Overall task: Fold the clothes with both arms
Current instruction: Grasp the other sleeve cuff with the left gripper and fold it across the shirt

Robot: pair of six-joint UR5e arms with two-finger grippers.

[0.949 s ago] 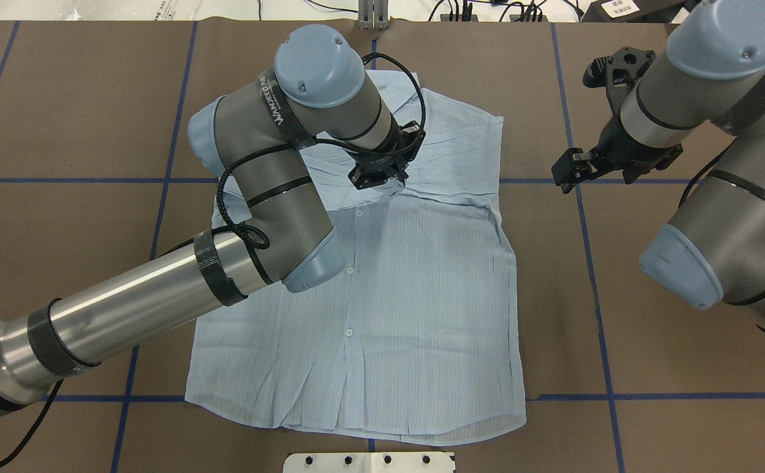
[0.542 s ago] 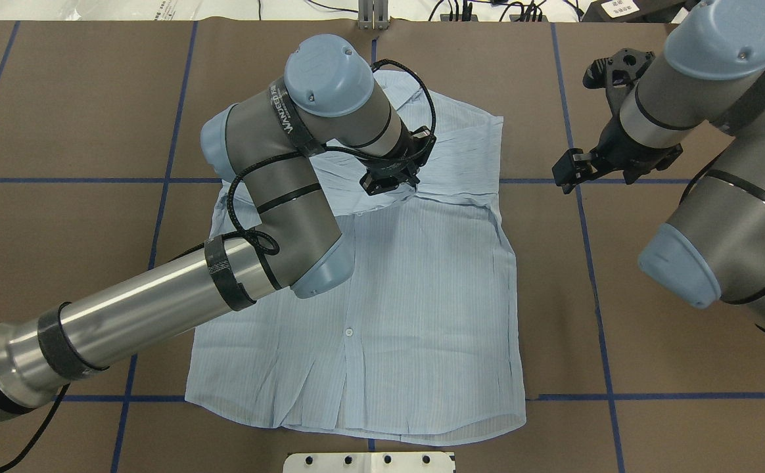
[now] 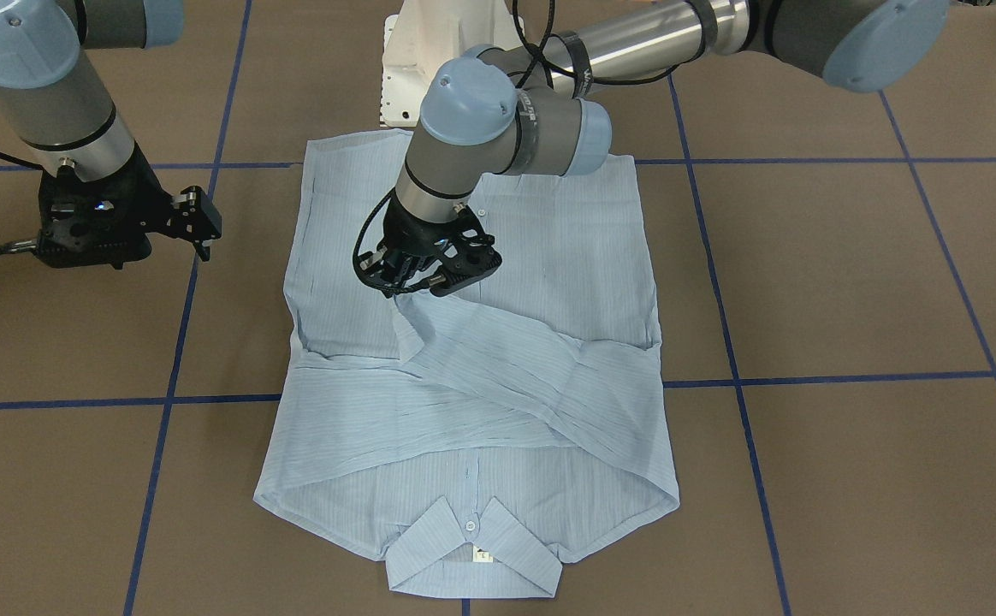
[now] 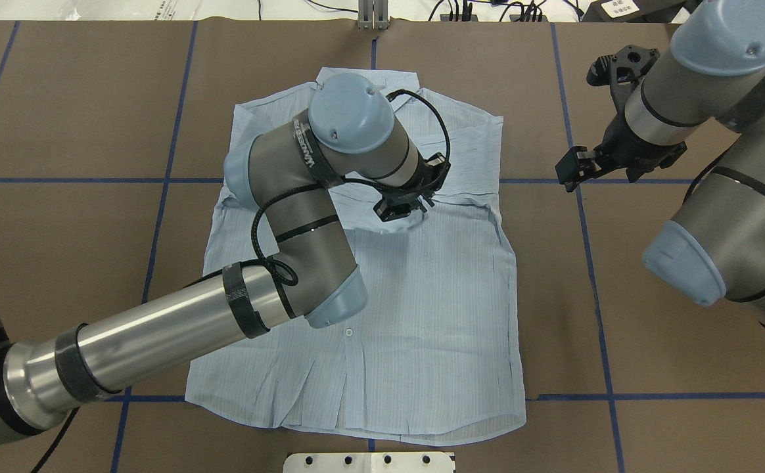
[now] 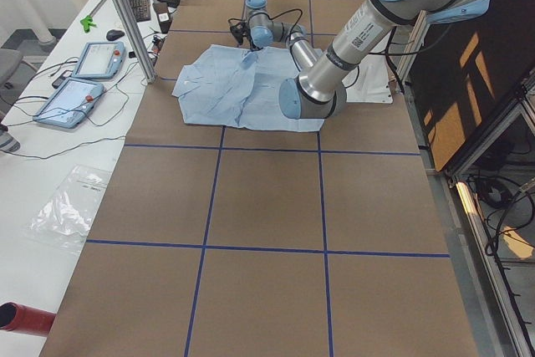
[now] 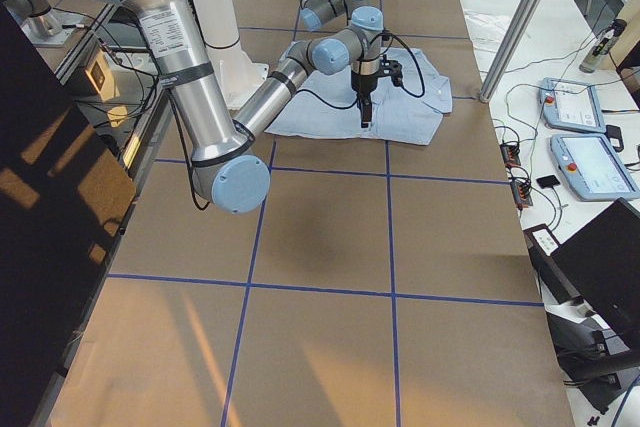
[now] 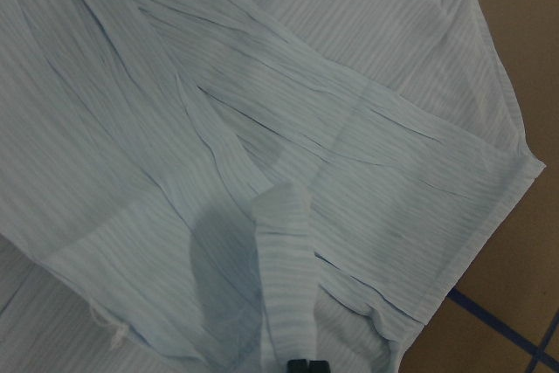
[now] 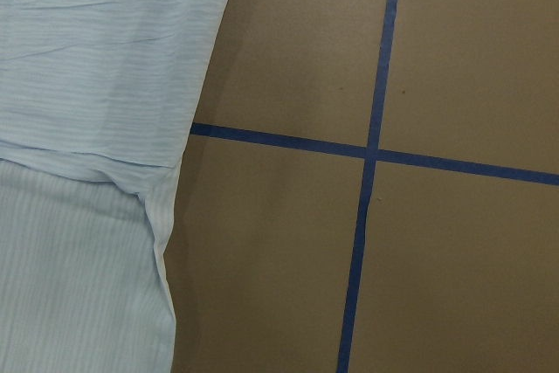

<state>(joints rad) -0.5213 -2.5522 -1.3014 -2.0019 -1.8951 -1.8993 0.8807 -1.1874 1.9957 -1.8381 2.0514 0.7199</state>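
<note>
L gripper [image 4: 397, 211]: pinching sleeve cuff [image 7: 284, 286], carried further across shirt [image 4: 422, 315] front; sleeve fold-in advancing. R gripper [image 4: 568, 172]: idle, open/closed unclear.

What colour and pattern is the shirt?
The shirt is light blue with fine stripes, clearest in the left wrist view.

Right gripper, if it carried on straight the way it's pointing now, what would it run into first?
Most likely the brown table cover near the blue tape cross, just beside the edge of the shirt. The right gripper hangs off the cloth, though its exact tilt is hard to judge.
</note>
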